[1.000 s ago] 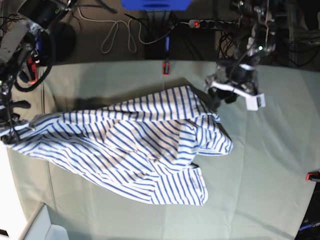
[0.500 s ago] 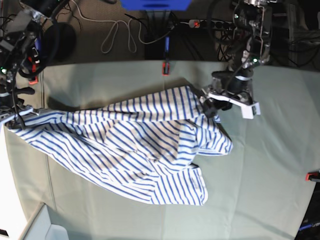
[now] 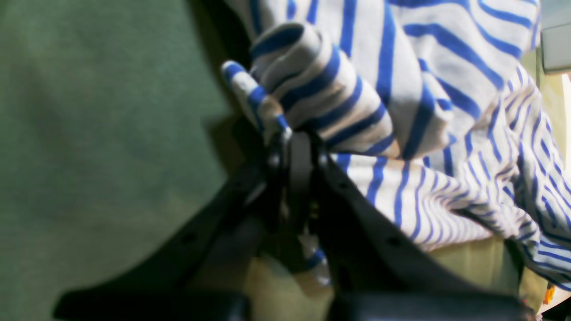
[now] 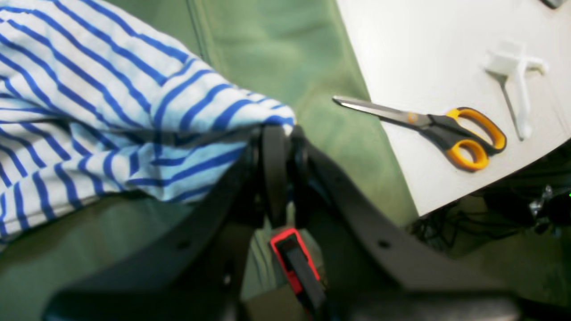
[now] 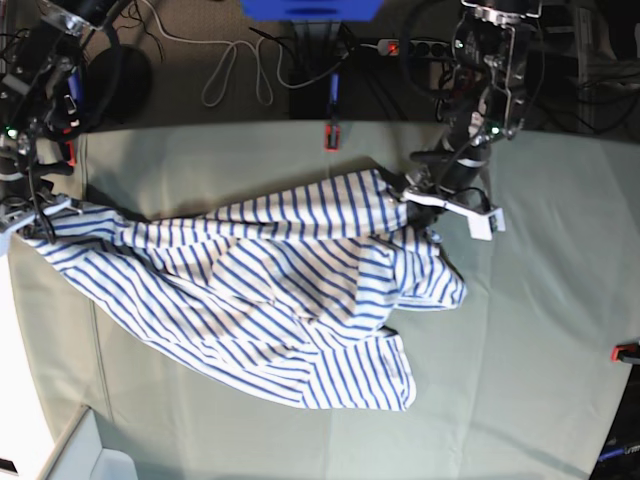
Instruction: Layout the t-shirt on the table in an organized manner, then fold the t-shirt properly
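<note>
T-shirt (image 5: 250, 300): striped, rumpled, sprawled across the table (image 5: 540, 330). Left gripper (image 3: 294, 138) clamped on a bunched fold; right gripper (image 4: 279, 133) pinching the opposite edge. Risk: shallow pinches may slip when stretched, dropping cloth crooked.

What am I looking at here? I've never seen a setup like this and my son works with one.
It is a robot with two arms, filmed from above and from a small camera on each wrist. A striped t-shirt lies rumpled on a cloth-covered table. The left gripper, seen close up in the left wrist view, is shut on a bunched fold of the shirt. The right gripper pinches the opposite end, near the table's edge. Its wrist camera also shows scissors with orange handles on a white surface beside the table.
</note>
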You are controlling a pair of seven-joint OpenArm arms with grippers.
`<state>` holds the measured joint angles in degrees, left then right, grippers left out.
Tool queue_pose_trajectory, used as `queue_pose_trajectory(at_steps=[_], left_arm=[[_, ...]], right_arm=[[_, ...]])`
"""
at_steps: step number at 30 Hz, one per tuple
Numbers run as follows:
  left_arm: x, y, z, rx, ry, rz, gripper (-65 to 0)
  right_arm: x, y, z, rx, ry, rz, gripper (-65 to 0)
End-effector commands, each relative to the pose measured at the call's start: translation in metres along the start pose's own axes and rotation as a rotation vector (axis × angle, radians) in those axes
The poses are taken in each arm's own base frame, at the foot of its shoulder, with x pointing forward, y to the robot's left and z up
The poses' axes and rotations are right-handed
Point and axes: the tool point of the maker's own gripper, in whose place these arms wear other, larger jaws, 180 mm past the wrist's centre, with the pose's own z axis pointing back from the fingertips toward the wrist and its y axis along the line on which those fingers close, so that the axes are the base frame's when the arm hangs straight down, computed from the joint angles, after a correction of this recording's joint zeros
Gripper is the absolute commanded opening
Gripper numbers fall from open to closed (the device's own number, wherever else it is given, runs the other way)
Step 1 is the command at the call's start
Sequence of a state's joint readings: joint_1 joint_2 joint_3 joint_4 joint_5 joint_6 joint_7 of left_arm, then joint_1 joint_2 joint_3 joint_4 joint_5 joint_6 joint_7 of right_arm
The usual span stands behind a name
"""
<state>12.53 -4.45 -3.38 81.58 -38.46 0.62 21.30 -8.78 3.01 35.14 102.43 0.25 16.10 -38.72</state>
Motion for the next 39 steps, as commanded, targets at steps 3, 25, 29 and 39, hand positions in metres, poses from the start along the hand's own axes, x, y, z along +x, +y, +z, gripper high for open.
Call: queue_pose_trajectory(at_steps=[3,25,29,39], left_arm=[[0.008,-0.005,0.011,-0.021,-0.039,-0.008,-65.0],[0.131,0.073,0.161,0.228,-0.456,-0.055,-65.0],[0.159,0.055,0.151,0.181,-0.526,-0.056,-65.0],[0.269,-0.058,0.081,-0.049,-0.539,-0.108,-64.9]], right_arm=[[0.012,-0.002,0.001,0.002,-0.044,0.017,-65.0],[0.021,0.020,0.009,0.060,-0.074,0.057,-65.0],[0.039,0.058,0.012,0.183,-0.123,0.141,-65.0],[0.176,0.097,0.010,0.242,-0.365,0.216,-65.0]])
